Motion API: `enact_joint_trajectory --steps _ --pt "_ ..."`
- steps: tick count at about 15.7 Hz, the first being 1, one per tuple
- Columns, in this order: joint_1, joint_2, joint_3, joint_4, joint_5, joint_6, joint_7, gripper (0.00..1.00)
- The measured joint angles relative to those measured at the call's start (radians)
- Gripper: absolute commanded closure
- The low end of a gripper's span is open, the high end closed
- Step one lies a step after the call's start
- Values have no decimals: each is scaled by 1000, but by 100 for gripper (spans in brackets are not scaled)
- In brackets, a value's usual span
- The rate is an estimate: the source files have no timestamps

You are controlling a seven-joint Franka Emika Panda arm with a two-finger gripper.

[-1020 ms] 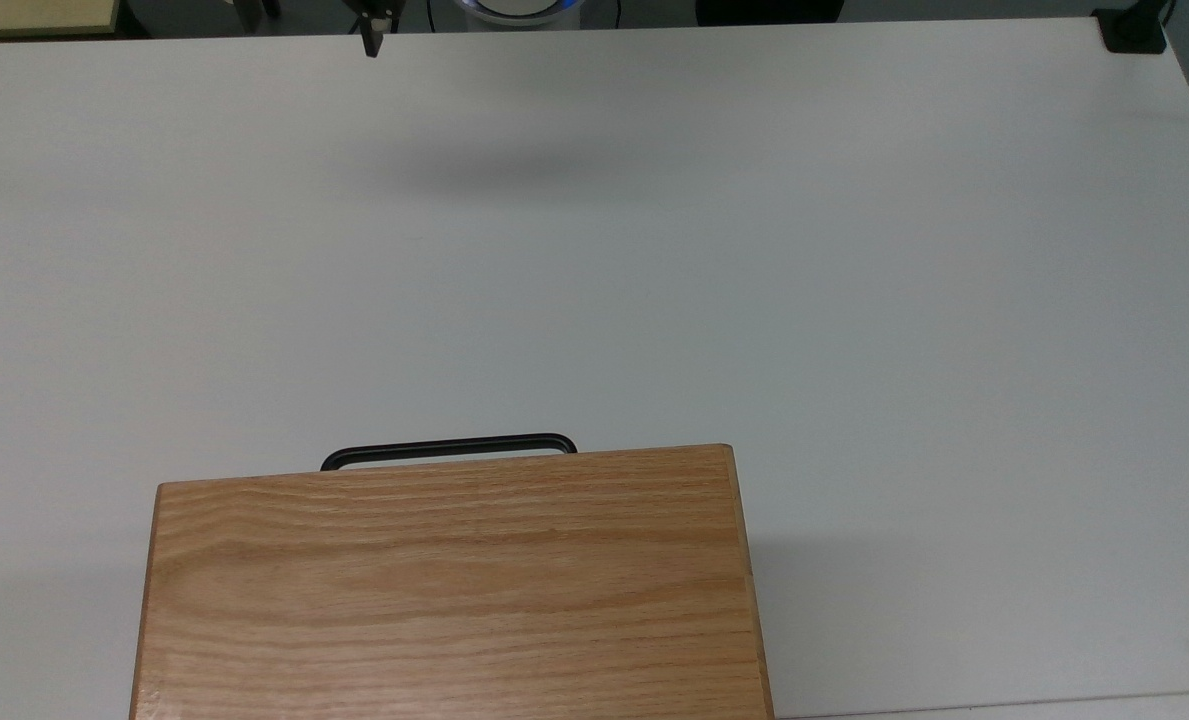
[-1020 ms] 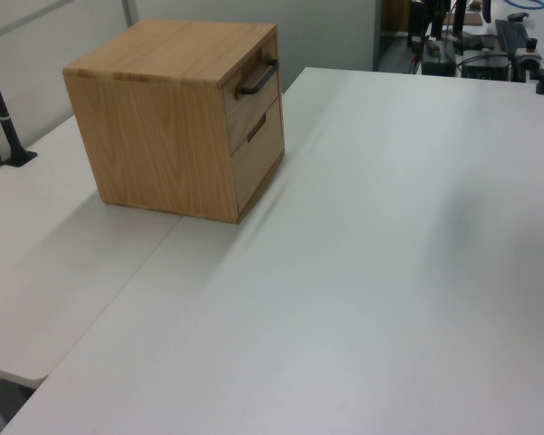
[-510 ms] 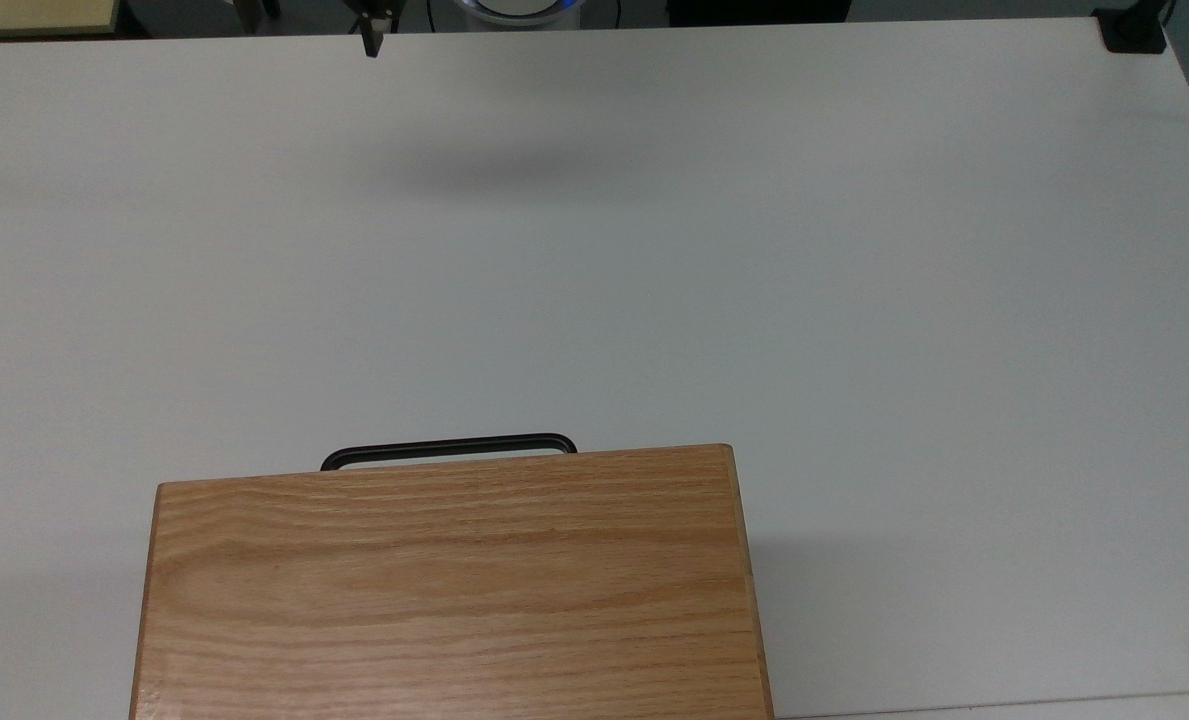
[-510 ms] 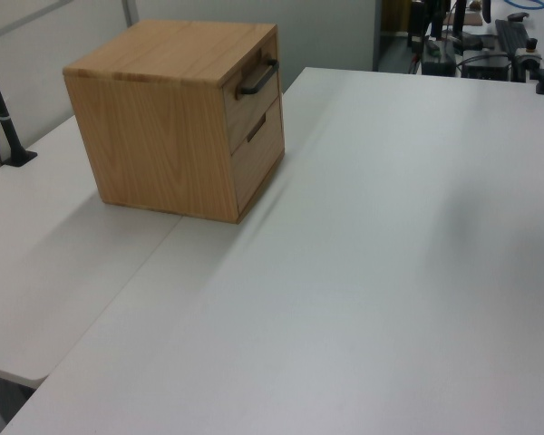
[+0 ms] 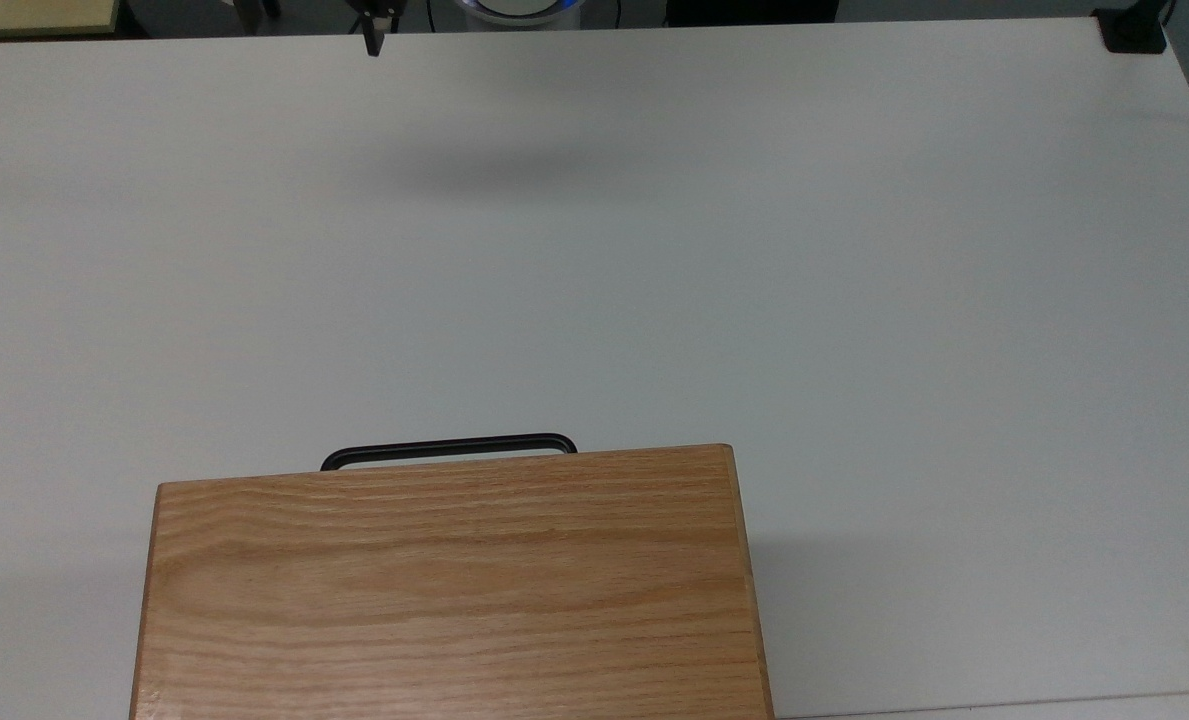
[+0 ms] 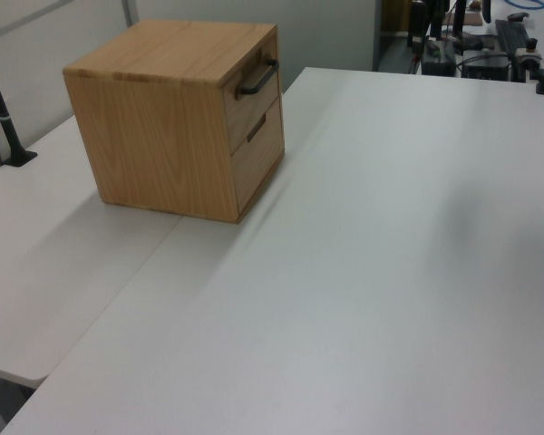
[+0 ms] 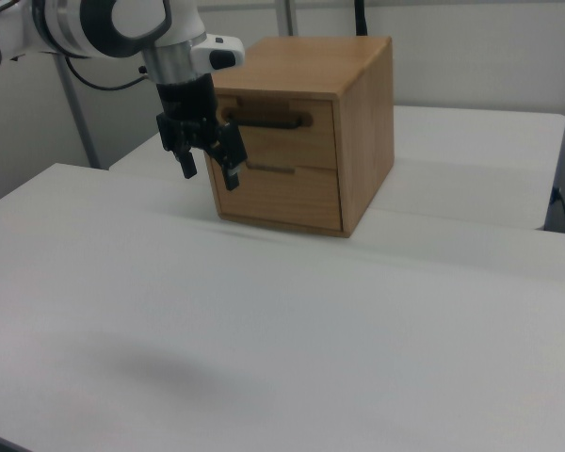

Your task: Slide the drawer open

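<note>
White tabletop carries an oak-grain cabinet at the top view's bottom edge, where the frame cuts its rear off and its flat top hides the drawer fronts, leaving just the black bar handle protruding. Upper drawer sits flush and closed, a second front below it. Gripper hangs above the table with fingers parted and empty; in the right view it overlaps the cabinet's left front edge.
</note>
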Motion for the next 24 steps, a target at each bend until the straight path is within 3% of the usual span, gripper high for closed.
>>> enact_joint_trajectory --steps 5,9,13,18,21,24 --pt "1 18 1 -2 3 57 8 0" --pt "0 58 1 -2 70 190 166 0" --pt "5 105 2 -3 166 328 462 0" --pt "31 202 11 19 186 582 1003 0" --pt "60 244 14 30 199 720 1154 0" --pt "80 278 14 31 219 872 1208 1"
